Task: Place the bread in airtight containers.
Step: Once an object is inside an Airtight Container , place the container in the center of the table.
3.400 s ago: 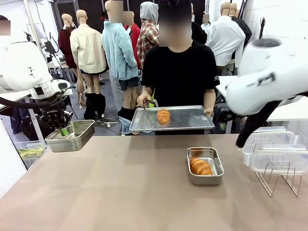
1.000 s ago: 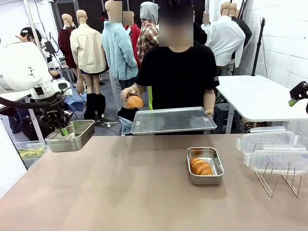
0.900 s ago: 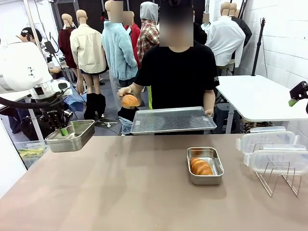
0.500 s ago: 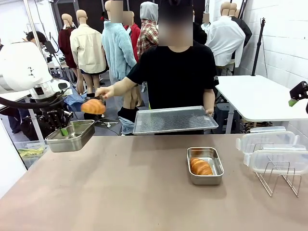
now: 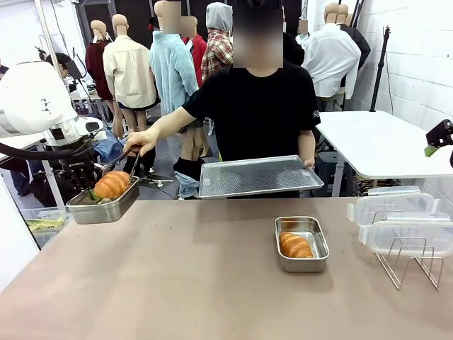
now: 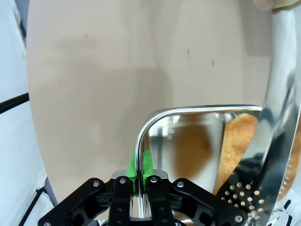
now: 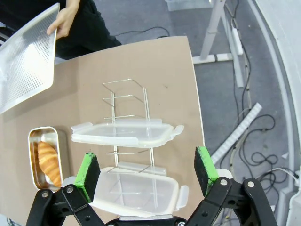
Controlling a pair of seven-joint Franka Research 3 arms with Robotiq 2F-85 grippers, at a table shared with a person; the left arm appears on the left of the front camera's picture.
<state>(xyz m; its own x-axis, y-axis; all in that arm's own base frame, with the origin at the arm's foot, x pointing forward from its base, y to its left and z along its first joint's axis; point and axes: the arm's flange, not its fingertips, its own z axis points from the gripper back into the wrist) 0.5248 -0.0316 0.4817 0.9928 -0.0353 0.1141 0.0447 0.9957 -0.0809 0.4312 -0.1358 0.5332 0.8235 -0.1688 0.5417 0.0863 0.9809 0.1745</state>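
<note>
My left hand was pinched shut on the rim of a steel tin. The green pads gripped the thin wall from both sides and held the tin in the air by the far left corner of the bench.

Across from me, a person's hand held a pair of metal tongs gripping a golden, ridged roll. The roll sat in the mouth of my tin, and its top rose above the rim. I could not tell whether it touched the tin's floor. In my left wrist view, a perforated blade of the tongs ran close beside the roll, over the tin.

The person's other hand held up a large, flat perforated tray just beyond the far edge of the bench.

A second tin stood on the bench right of the middle, uncovered, with a second roll lying inside it.

My right hand was spread wide and held nothing. It hung high over the right end of the bench. Below it, two clear plastic lids lay across a wire rack, one nearer to me than the other, and the second tin was just beside them.
</note>
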